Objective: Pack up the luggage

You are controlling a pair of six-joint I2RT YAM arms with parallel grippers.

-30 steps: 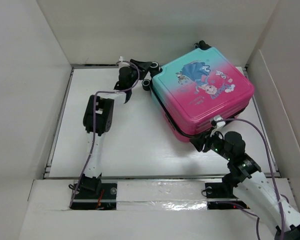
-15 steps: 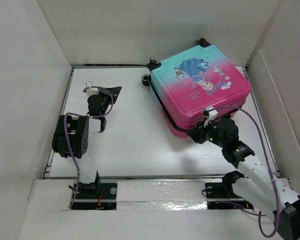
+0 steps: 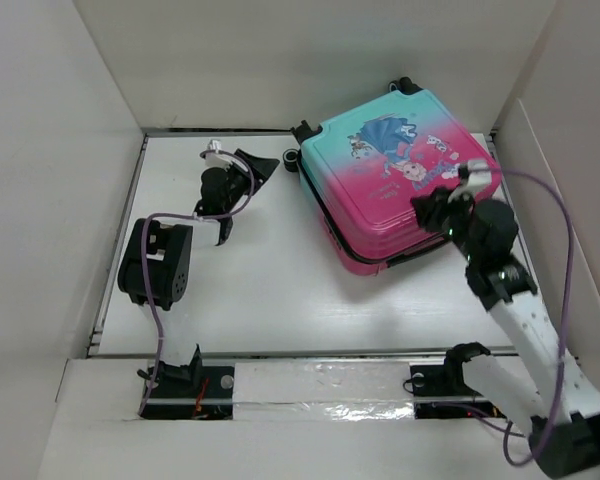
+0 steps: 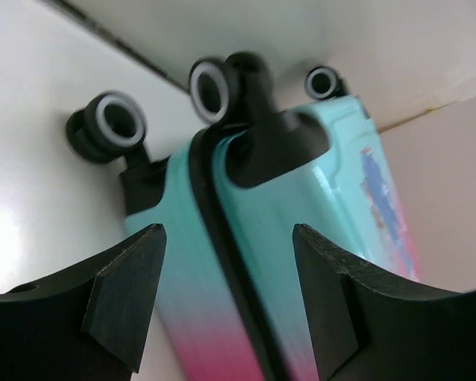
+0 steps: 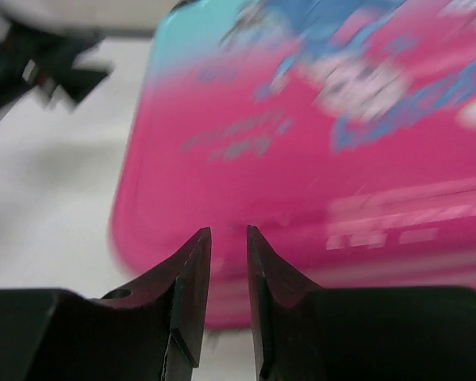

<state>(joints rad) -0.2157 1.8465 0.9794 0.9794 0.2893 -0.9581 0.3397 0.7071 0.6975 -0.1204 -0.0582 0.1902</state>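
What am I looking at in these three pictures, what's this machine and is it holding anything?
Two robot arms stand on a white table. One picture looks down from above; the other two come from cameras on the wrists, so the black prongs are each arm's own fingers. On the table lies a small pink-to-teal hard-shell suitcase, cartoon print up. The left hand is partly open, facing its black wheels. The right hand, fingers barely apart, is over its pink end. Neither holds anything.
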